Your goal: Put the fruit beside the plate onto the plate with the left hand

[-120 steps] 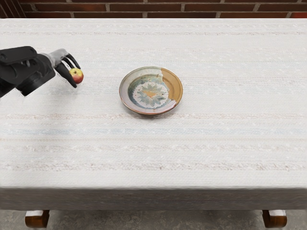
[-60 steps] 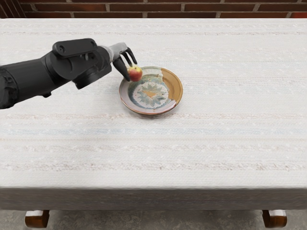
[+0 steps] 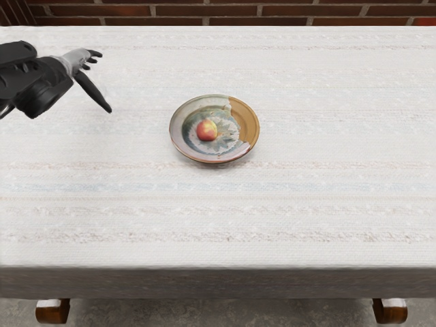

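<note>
A small red and yellow fruit point(image 3: 206, 129) lies on the round glazed plate point(image 3: 246, 116), a little left of the plate's middle. The plate stands near the centre of the table. My left hand point(image 3: 92, 75) hovers over the far left of the table, well clear of the plate, with its fingers spread and nothing in them. Its dark forearm enters from the left edge. The right arm is out of view.
A pale woven cloth point(image 3: 286, 197) covers the whole table. A brick wall point(image 3: 218, 12) runs along the far edge. Two wooden table feet point(image 3: 52, 310) show below the front edge.
The left hand carried the fruit rightward to the plate, let it go there, and has drawn back to the far left with its fingers spread.
</note>
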